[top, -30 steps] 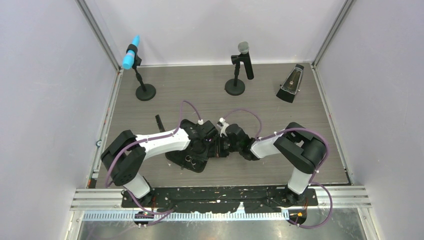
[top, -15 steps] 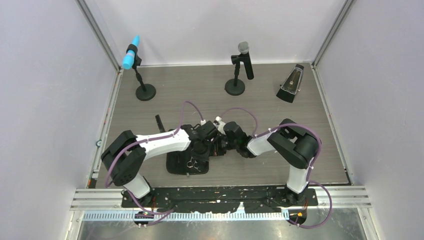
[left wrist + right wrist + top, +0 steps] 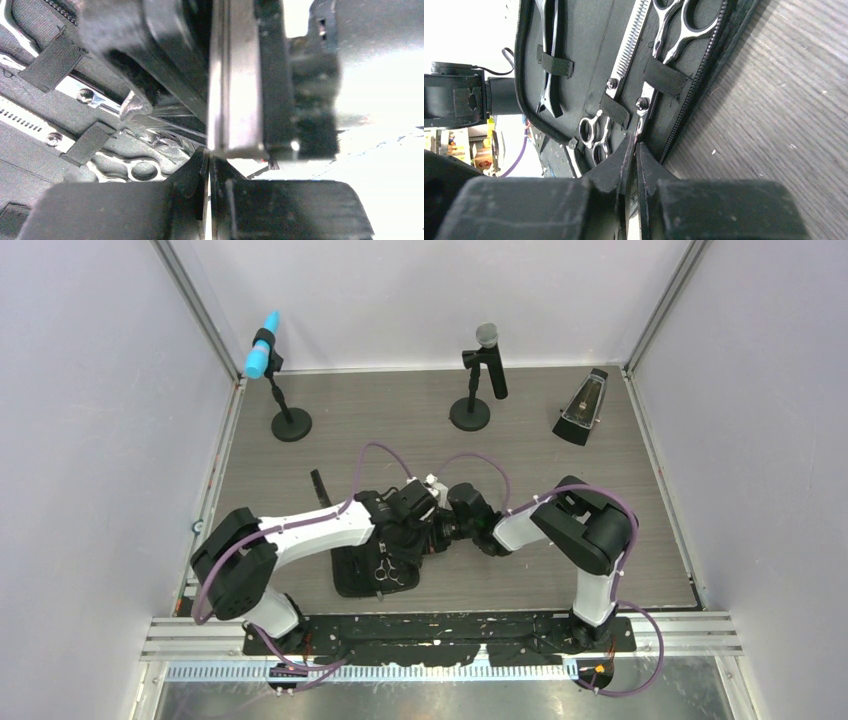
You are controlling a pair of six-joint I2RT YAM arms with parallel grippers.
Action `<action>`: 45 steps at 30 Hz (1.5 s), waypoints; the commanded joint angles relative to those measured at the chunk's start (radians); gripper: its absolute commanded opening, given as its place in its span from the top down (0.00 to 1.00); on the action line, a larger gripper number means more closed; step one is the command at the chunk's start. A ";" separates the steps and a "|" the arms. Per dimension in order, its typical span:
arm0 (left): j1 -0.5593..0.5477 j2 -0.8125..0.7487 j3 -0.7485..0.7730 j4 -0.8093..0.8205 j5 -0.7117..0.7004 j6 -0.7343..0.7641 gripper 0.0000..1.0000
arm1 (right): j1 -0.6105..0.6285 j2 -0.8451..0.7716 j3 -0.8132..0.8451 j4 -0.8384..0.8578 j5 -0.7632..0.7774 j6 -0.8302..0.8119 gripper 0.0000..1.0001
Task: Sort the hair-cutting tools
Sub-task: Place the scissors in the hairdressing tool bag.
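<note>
A black zip case [image 3: 358, 575] lies open near the table's front, with silver scissors [image 3: 386, 571] strapped inside. In the right wrist view, two pairs of silver scissors [image 3: 678, 27] [image 3: 593, 134], a toothed blade [image 3: 631, 42] and a black clip [image 3: 549, 75] sit under elastic straps. My right gripper [image 3: 634, 146] is shut on the case's zip edge [image 3: 704, 75]. My left gripper [image 3: 208, 161] is shut with nothing seen in it, just above a scissor ring [image 3: 144, 170]. Both grippers [image 3: 405, 532] [image 3: 438, 535] meet over the case's far right corner. A thin black comb [image 3: 319, 485] lies on the table behind the case.
Two holders on round bases stand at the back, one with a blue object [image 3: 264, 358] and one with a microphone with a grey head [image 3: 485, 360]. A dark metronome [image 3: 582, 410] sits at the back right. Walls close in the left, right and far sides.
The case has swung from a tilted pose to lie squarer to the front edge, and the scissors show more plainly. The left gripper shifted slightly right.
</note>
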 commanded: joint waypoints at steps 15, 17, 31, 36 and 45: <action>0.192 -0.368 -0.201 -0.173 -0.254 -0.094 0.35 | 0.007 -0.151 0.013 -0.211 0.080 -0.136 0.82; 0.200 -0.407 -0.191 -0.243 -0.359 -0.088 0.25 | 0.007 -0.148 0.016 -0.214 0.080 -0.134 0.82; 0.343 -0.509 -0.248 -0.281 -0.409 -0.020 0.12 | 0.028 -0.242 0.071 -0.376 0.171 -0.186 0.81; 0.358 -0.428 -0.278 -0.214 -0.346 -0.021 0.18 | 0.060 -0.295 0.128 -0.499 0.261 -0.235 0.77; 0.357 -0.420 -0.298 -0.175 -0.280 -0.045 0.48 | 0.121 -0.242 0.231 -0.592 0.353 -0.255 0.73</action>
